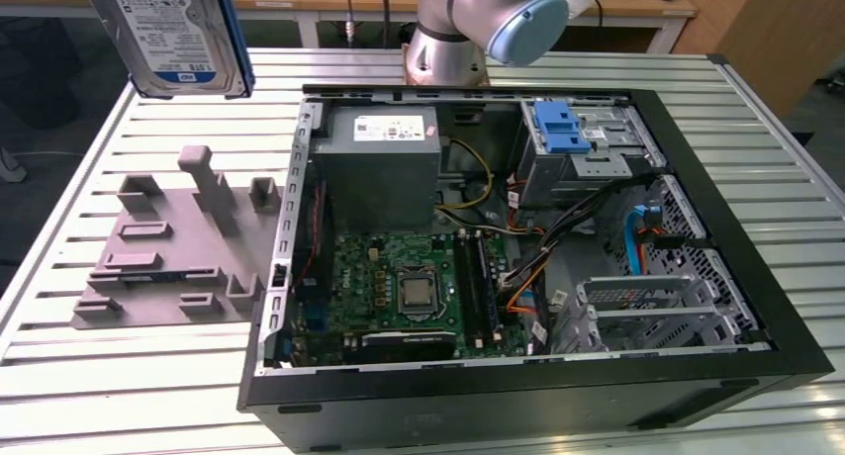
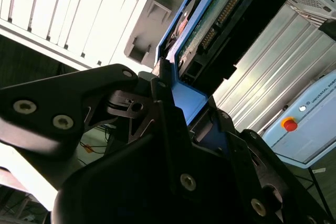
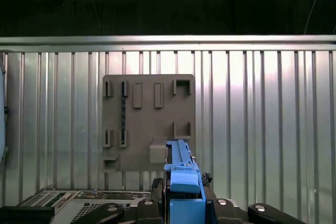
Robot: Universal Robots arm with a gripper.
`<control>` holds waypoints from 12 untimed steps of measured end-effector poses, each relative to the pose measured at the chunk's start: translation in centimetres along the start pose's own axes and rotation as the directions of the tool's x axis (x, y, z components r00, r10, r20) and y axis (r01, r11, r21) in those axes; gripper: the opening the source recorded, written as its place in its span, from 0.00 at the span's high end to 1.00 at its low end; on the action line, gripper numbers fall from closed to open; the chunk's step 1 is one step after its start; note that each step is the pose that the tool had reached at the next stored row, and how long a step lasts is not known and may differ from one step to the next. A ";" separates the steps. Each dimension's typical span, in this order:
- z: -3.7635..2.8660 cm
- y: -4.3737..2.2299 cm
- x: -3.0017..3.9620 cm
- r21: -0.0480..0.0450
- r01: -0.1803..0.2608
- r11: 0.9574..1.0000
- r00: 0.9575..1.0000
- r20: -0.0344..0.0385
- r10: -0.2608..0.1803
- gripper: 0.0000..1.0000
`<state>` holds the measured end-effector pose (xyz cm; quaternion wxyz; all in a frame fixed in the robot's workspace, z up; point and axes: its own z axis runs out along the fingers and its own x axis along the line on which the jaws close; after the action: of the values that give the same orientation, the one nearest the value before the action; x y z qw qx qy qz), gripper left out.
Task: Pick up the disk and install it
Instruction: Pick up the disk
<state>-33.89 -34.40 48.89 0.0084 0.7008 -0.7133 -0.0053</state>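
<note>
The disk (image 1: 172,35) hangs upright high above the table's far corner on the exterior view's left, its white-and-blue label facing the camera and its blue carrier frame around the edges. In both wrist views my gripper (image 2: 181,103) is shut on the disk's blue frame (image 3: 182,169). The second wrist view shows the disk's green circuit-board side (image 2: 218,11). Below the disk lies the grey holder plate (image 1: 172,247) with a thin dark memory stick in one pair of its slots and the others empty, also seen from above in the first wrist view (image 3: 149,121).
The open computer case (image 1: 739,307) lies on the slatted metal table (image 1: 133,376). Inside it are a grey power supply box (image 1: 383,163), the motherboard (image 1: 410,287) and a drive bay with a blue latch (image 1: 561,129). The arm's base (image 1: 449,49) stands behind the case.
</note>
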 end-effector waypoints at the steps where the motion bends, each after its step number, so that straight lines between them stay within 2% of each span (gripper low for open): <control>1: 0.00 -0.01 0.01 0.000 0.000 1.000 1.000 0.000 0.000 0.64; 12: -0.01 -0.27 0.00 0.000 0.000 1.000 1.000 0.000 0.000 0.64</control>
<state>-33.62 -34.41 48.89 0.0084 0.7008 -0.7133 -0.0053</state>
